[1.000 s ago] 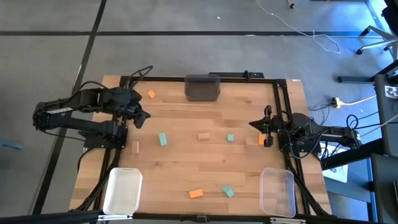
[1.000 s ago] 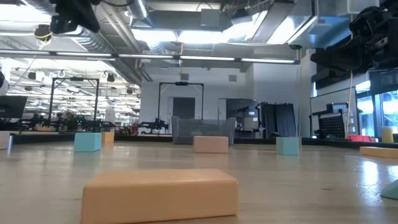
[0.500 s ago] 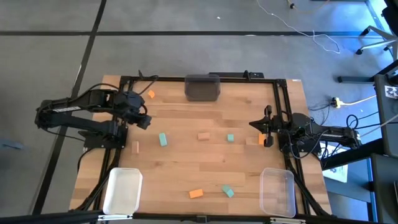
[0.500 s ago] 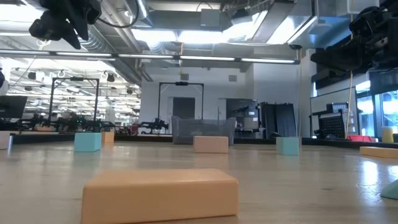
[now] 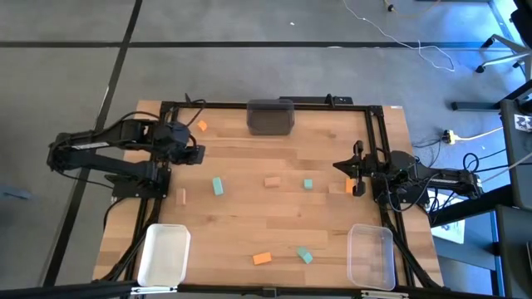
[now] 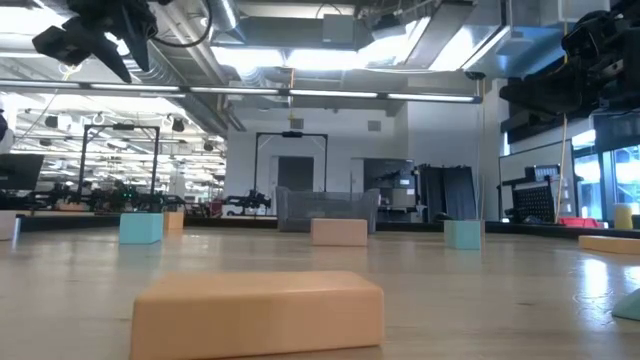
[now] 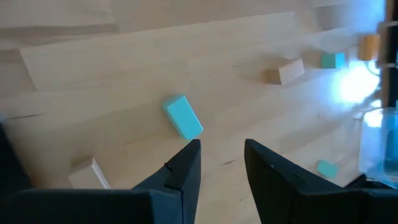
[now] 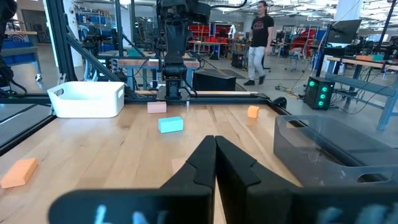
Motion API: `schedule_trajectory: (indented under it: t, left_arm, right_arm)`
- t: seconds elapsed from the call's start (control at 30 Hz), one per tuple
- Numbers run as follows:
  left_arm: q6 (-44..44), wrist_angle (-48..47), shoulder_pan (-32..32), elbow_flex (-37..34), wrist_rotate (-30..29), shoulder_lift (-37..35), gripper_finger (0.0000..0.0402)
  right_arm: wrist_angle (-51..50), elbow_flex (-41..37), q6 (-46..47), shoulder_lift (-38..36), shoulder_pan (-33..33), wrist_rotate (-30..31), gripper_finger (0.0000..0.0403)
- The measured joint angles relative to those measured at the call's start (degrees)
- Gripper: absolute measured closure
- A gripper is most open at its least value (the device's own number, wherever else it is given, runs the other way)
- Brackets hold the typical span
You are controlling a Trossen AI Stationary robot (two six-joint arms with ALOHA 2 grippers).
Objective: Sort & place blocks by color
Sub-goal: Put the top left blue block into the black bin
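Wooden table (image 5: 249, 224) scattered with blocks (image 5: 218, 186) (person (image 8: 257, 40) beyond table).

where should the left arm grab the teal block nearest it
Probably across the two long sides of the teal block, coming straight down from above. It lies flat on the table, slightly angled, with bare wood all round, so the short width suits the left end effector, which is open above it.

Two black jointed arms (image 5: 100, 154) w/ black cabling, tapered dark fingers (image 7: 183, 171).
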Motion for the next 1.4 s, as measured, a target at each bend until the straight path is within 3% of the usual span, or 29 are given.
schedule_trajectory:
  t: [0.37, 0.6, 0.73, 0.87, 1.03, 1.27, 1.4]
  left_arm:
    - [-3.93, -2.37, -3.36, 0.00, -1.04, 3.47, 0.0285]
    - [-6.01, 1.43, -3.46, 0.00, -0.72, 3.68, 0.0280]
    - [-6.38, 2.65, -3.46, 0.00, -0.73, 4.14, 0.0246]
    - [-10.51, 1.08, -3.48, 0.00, -0.02, 4.45, 0.0188]
    - [-9.53, -1.31, -3.48, 0.00, -0.86, 6.60, 0.0123]
    - [-6.45, 0.01, -3.77, 0.00, -1.35, 10.32, 0.0108]
    - [-6.31, -0.07, -6.20, -0.02, -5.18, 13.29, 0.0112]
  right_arm:
    - [0.02, 0.00, 0.02, -0.02, 0.00, 0.02, 0.0391]
    - [0.01, -0.01, 0.00, -0.02, 0.02, 0.02, 0.0391]
    - [0.02, 0.00, 0.01, -0.02, 0.02, 0.02, 0.0391]
    - [0.02, 0.01, 0.00, -0.02, 0.02, 0.02, 0.0391]
    - [0.02, -0.01, 0.02, -0.02, 0.02, 0.02, 0.0391]
    - [0.02, 0.01, 0.02, -0.02, 0.02, 0.02, 0.0391]
    - [0.02, 0.00, 0.02, -0.01, 0.01, 0.01, 0.0391]
